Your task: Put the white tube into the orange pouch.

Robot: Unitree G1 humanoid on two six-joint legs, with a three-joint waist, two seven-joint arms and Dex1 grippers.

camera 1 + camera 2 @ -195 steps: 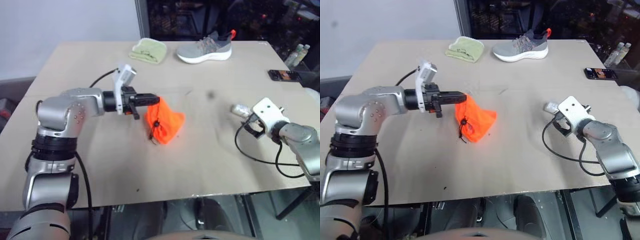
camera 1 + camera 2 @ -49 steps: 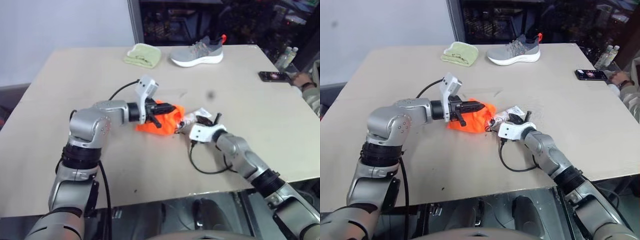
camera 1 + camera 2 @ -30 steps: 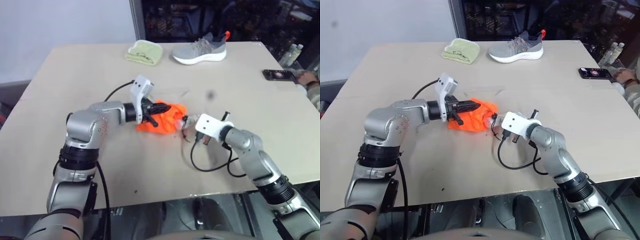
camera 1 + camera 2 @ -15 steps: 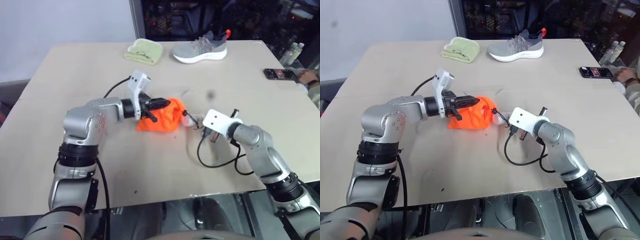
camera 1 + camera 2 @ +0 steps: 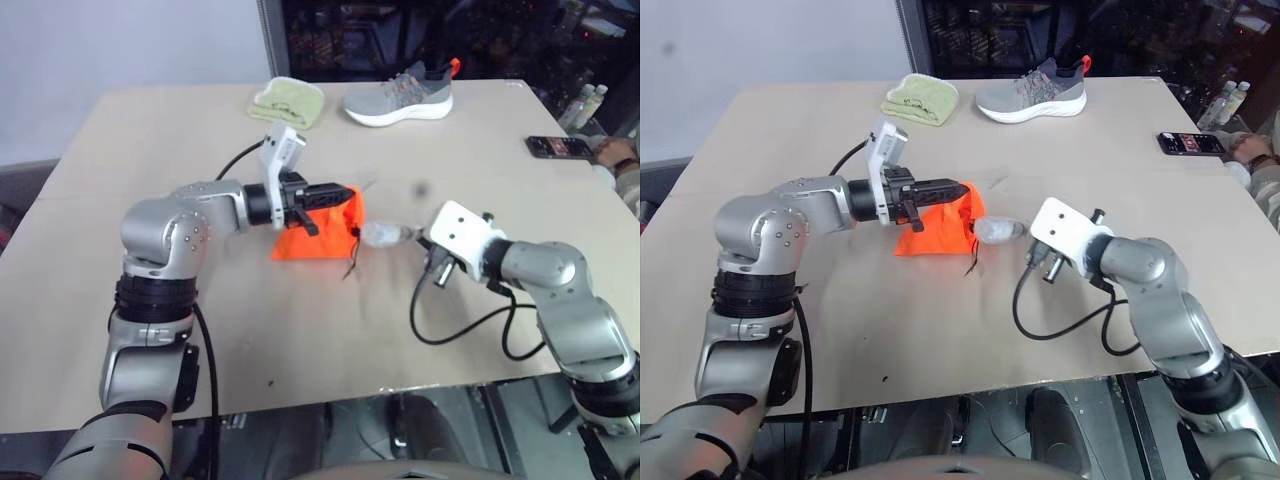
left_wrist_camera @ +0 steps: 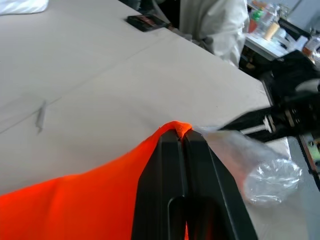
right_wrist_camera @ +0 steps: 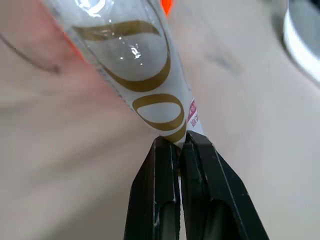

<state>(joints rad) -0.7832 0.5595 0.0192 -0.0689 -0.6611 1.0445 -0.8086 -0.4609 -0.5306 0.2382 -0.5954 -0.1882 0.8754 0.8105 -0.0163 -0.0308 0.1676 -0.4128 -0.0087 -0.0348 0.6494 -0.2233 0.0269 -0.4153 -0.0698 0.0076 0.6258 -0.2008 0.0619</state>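
Observation:
The orange pouch [image 5: 318, 232] hangs from its top corner, its lower part resting on the table [image 5: 300, 330]. My left gripper [image 5: 347, 192] is shut on that corner, and the left wrist view shows the fabric pinched between the fingertips [image 6: 172, 142]. The white tube [image 5: 381, 234], whitish with gold loops and a small red label [image 7: 136, 65], sticks out level from my right gripper [image 7: 181, 142], which is shut on its flat end. Its free end is just beside the pouch's right edge; I cannot tell whether they touch. A dark cord [image 5: 351, 262] dangles from the pouch.
A folded pale green cloth [image 5: 290, 102] and a grey shoe [image 5: 402, 97] lie at the table's far edge. A phone [image 5: 560, 147] lies at the far right, with a person's hand [image 5: 618, 156] beside it. A black cable [image 5: 470, 325] loops under my right arm.
My right gripper has risen and drawn back to the right, taking the tube up off the table beside the pouch. My left gripper has lifted the pouch's corner a little higher.

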